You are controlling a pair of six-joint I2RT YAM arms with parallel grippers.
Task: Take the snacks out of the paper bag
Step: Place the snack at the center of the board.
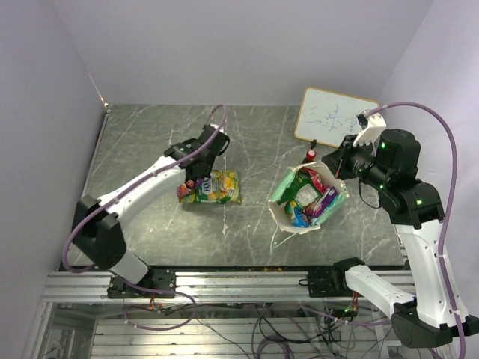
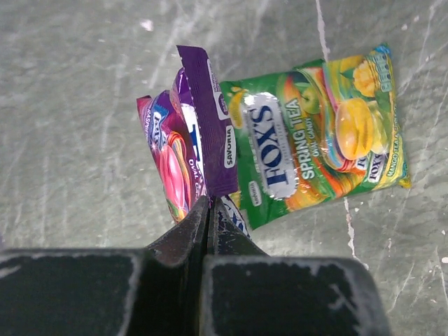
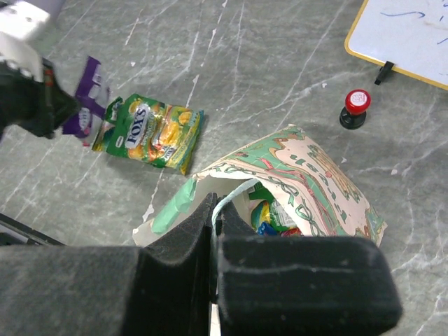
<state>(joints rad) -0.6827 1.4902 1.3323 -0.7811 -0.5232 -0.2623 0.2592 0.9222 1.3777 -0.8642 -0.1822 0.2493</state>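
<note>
The paper bag lies open on the table, mint-green patterned, with several snacks inside. My right gripper is shut on the bag's white cord handle at the mouth, and packets show inside the bag. My left gripper is shut on the edge of a pink-magenta and purple packet, held just over the table to the left of the bag. A yellow-green Fox's packet lies flat beside it, and also shows in the top view.
A white board with writing leans at the back right. A small red-and-black knob stands between the board and the bag; it also shows in the right wrist view. Purple walls close the table's sides and back.
</note>
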